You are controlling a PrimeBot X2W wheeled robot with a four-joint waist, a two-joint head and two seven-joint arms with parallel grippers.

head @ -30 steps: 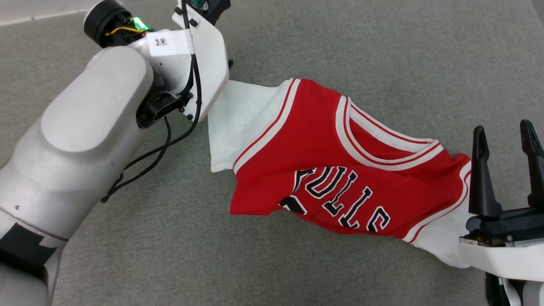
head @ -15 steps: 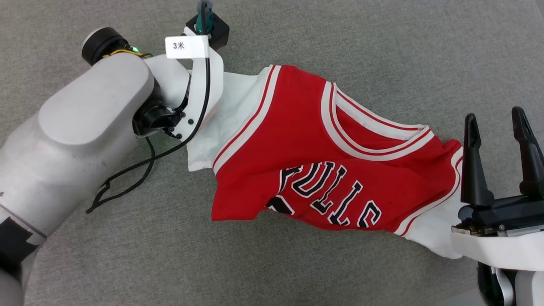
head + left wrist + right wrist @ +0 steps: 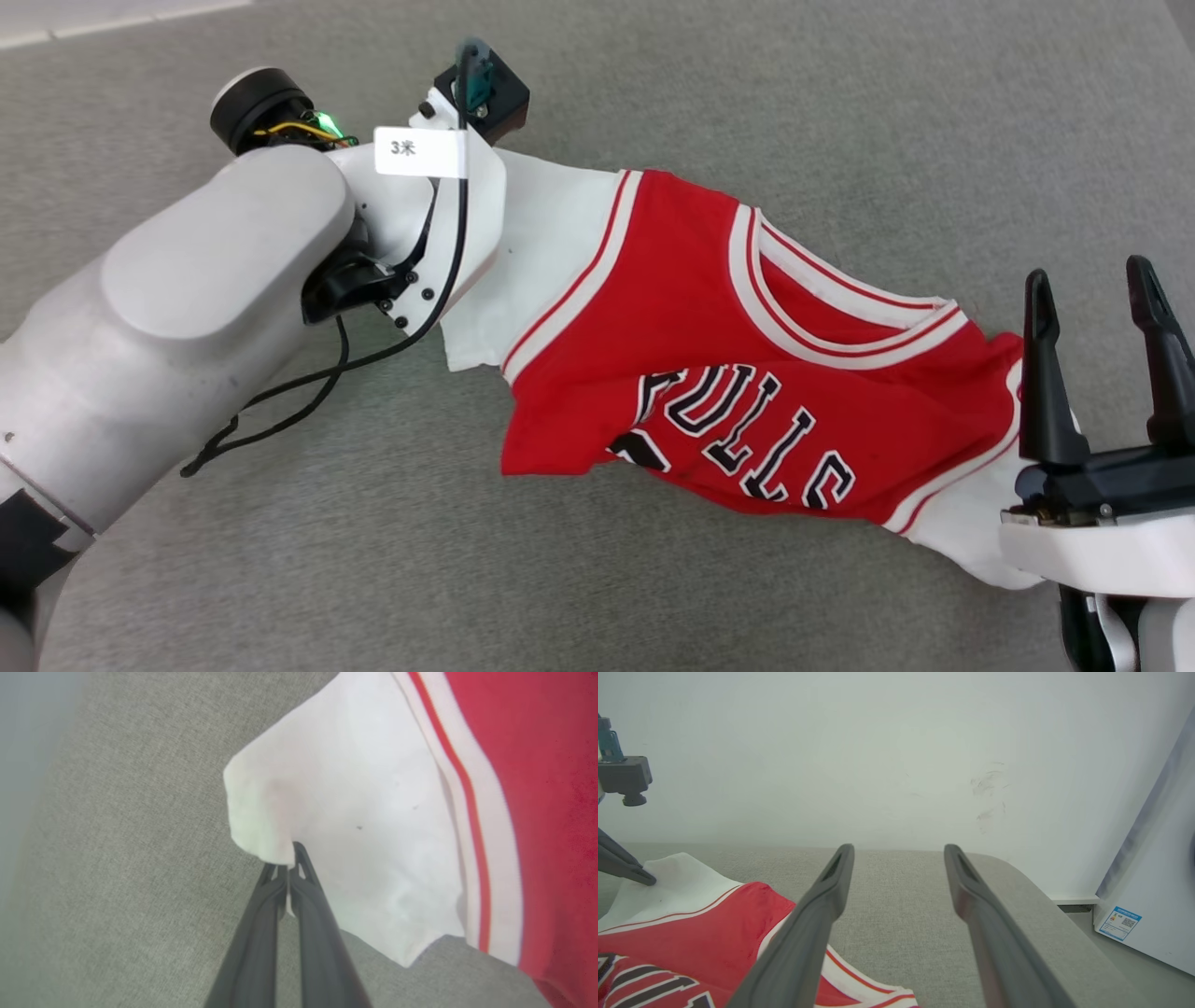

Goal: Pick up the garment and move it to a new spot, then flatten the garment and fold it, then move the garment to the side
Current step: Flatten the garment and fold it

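Pinching a white sleeve (image 3: 336, 788) of the red jersey garment (image 3: 709, 355) on the grey fabric surface (image 3: 747, 93), the left gripper (image 3: 288, 861) has jaws clamped; lifting slowly seems wisest. Beside the garment's other sleeve, the right gripper (image 3: 1089, 280) has jaws spread, empty.

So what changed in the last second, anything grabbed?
The left gripper closed on a white sleeve of the garment, open a second ago. The right gripper stayed open by the other sleeve. The garment lies crumpled as before; the head view's shift is camera motion.
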